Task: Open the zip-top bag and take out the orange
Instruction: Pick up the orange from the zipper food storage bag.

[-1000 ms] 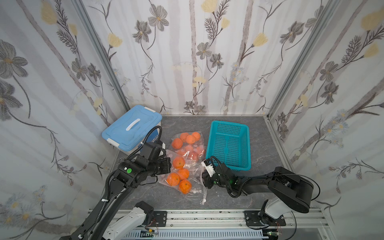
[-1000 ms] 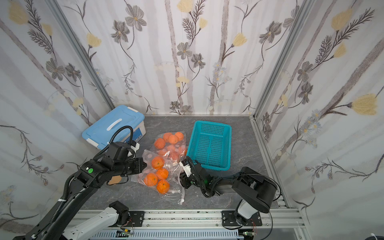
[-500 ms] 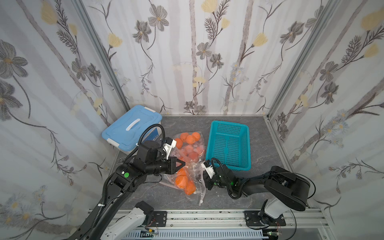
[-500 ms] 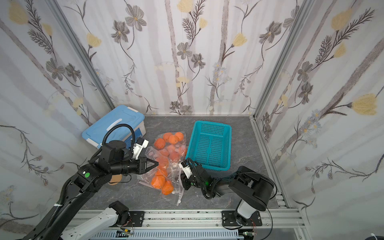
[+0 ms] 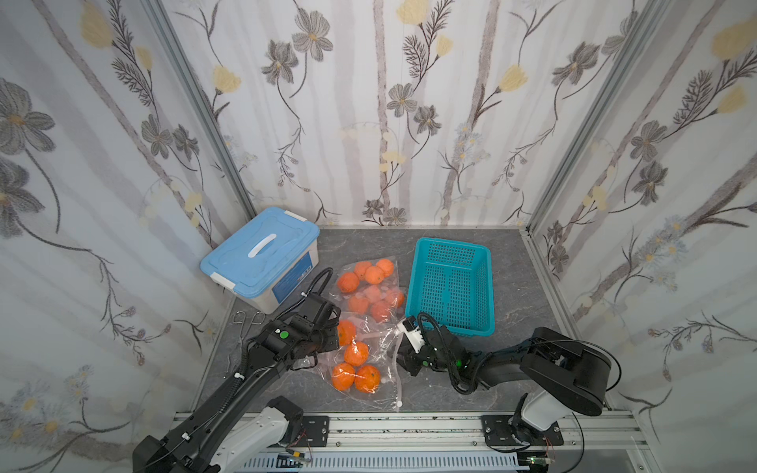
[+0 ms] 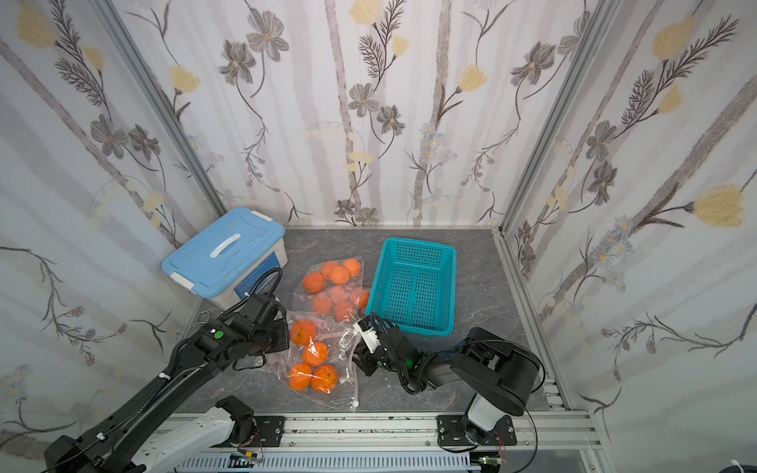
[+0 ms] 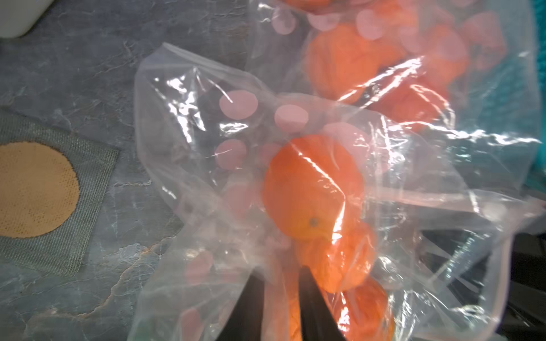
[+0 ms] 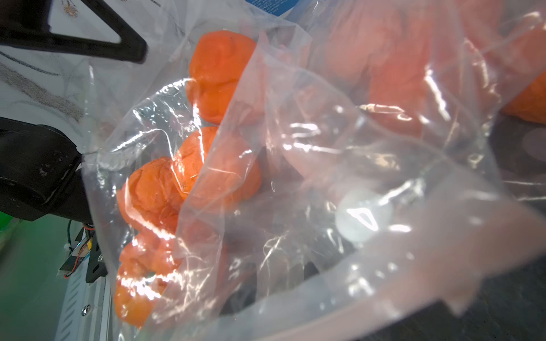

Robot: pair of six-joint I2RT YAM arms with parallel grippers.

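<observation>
A clear zip-top bag (image 5: 379,348) (image 6: 340,348) with several oranges lies near the front of the table, between my two grippers. One orange (image 5: 357,353) (image 6: 315,353) sits mid-bag. My left gripper (image 5: 334,335) (image 6: 286,336) is at the bag's left side; in the left wrist view its gripper (image 7: 280,271) has its fingers a little apart, with loose film draped between them and an orange (image 7: 310,189) just ahead. My right gripper (image 5: 403,352) (image 6: 360,356) is shut on the bag's zip edge. In the right wrist view film covers that gripper (image 8: 274,283).
A second clear bag of oranges (image 5: 370,282) lies behind, against a teal basket (image 5: 450,282). A blue-lidded box (image 5: 262,254) stands at the back left, with metal tongs (image 5: 248,317) beside it. A tan disc on a grey mat (image 7: 32,189) lies left of the bag.
Half a second ago my left gripper held the bag bunched up; now its fingers have parted and the bag lies spread out. My right gripper stayed shut on the zip edge.
</observation>
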